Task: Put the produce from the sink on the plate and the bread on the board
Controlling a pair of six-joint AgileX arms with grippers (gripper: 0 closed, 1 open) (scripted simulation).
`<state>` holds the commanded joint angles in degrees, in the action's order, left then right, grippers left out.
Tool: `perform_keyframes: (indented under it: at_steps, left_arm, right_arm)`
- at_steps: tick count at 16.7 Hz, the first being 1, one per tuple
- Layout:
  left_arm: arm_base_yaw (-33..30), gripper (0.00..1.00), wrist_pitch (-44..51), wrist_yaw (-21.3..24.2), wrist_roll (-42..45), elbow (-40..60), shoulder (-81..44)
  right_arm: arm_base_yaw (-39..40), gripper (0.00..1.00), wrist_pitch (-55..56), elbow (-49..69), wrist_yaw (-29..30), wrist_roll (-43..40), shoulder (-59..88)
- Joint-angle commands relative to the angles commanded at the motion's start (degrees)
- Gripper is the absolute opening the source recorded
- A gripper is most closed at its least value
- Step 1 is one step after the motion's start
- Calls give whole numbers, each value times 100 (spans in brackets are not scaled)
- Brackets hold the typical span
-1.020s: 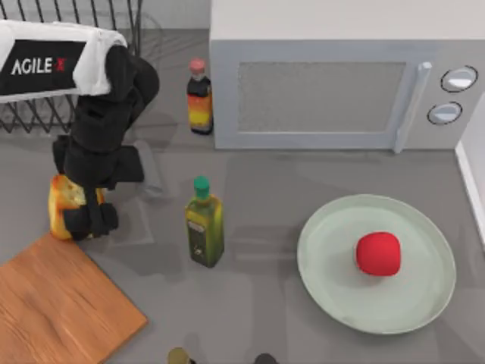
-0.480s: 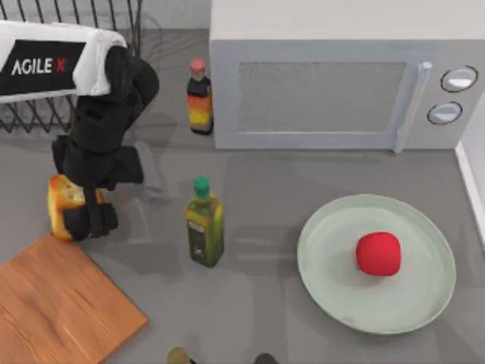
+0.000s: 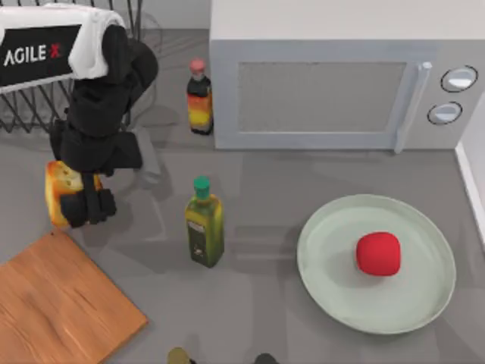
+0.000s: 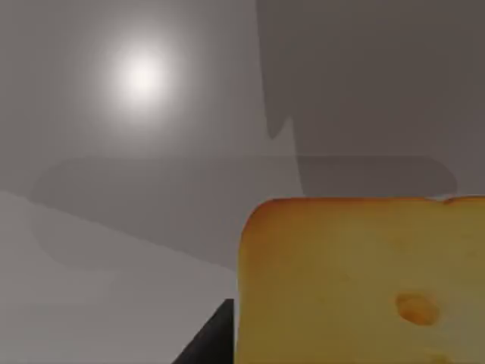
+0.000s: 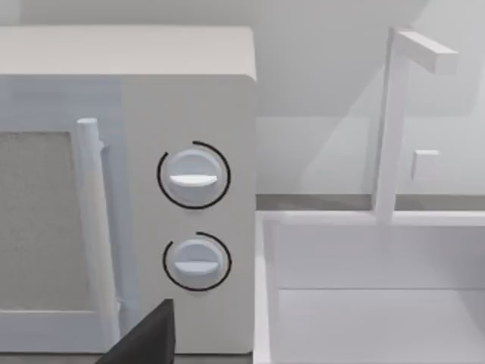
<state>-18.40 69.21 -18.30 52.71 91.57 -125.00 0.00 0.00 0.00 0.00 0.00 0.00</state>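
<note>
At the near left corner of the grey surface (image 3: 265,273), the flat rectangular orange-brown wooden board (image 3: 61,303) is seen lying bare. Just beyond its far edge, the left end effector (image 3: 85,208) is pinched on the small golden-yellow cube-shaped bread (image 3: 59,193), which is held close beside the board and not over it; in the left wrist view the dotted crust of the bread (image 4: 364,280) is seen close up above the surface. A green-capped oil bottle (image 3: 204,224) is placed upright towards the middle, well apart from the bread. To the right, the small bright red rounded produce (image 3: 377,253) is seen resting on the large round pale green plate (image 3: 333,280). Farther back, a red-capped sauce bottle (image 3: 199,98) is stood just beside a white microwave (image 3: 341,76). For the right end effector, the grip cannot be told.
</note>
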Motion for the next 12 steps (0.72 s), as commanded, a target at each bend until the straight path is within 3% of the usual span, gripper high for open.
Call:
perform_keyframes:
  at_steps: [6,12]
  left_arm:
    - [-5,0,1485,2,-20,953,373]
    - [4,0,1571,3,-23,1033,432]
  right_arm:
    - [0,100,0,0,0,0,0]
    - [0,100,0,0,0,0,0]
